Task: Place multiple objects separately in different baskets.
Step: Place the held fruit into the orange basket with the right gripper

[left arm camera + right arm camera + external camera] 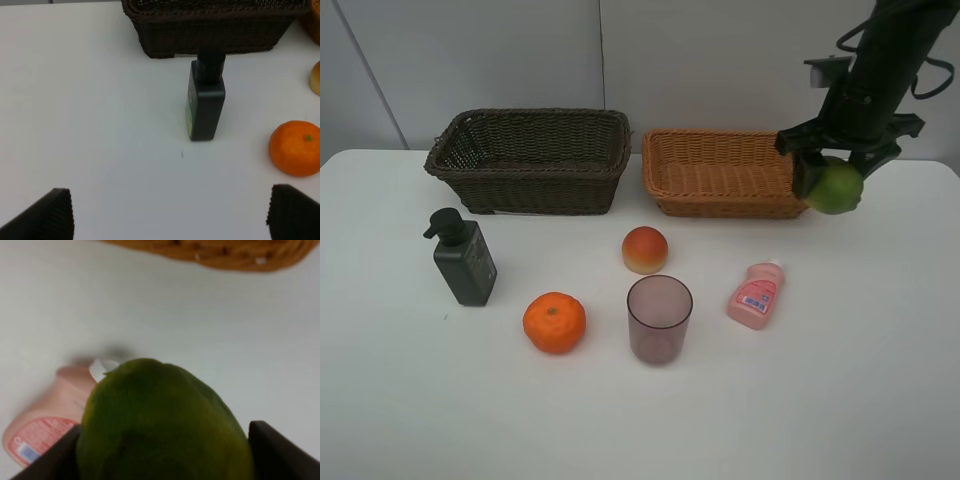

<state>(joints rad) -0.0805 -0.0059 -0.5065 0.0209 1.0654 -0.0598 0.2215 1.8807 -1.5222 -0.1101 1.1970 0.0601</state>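
Note:
My right gripper [832, 183] is shut on the green oval fruit [835, 188] [165, 425] and holds it in the air beside the right end of the light orange-tan basket [724, 172] [220, 252]. The dark brown basket [532, 158] [210, 27] stands to its left. On the table lie the dark green pump bottle [465, 258] [205, 100], the mandarin [554, 322] [296, 148], the peach [645, 249] [315, 77], the purplish cup [659, 319] and the pink bottle [755, 295] [47, 415]. My left gripper [170, 215] is open, its fingertips [47, 217] low in the left wrist view, short of the pump bottle.
The white table [840, 400] ends at a pale wall behind both baskets. The right arm [880, 70] reaches down from the upper right corner of the high view.

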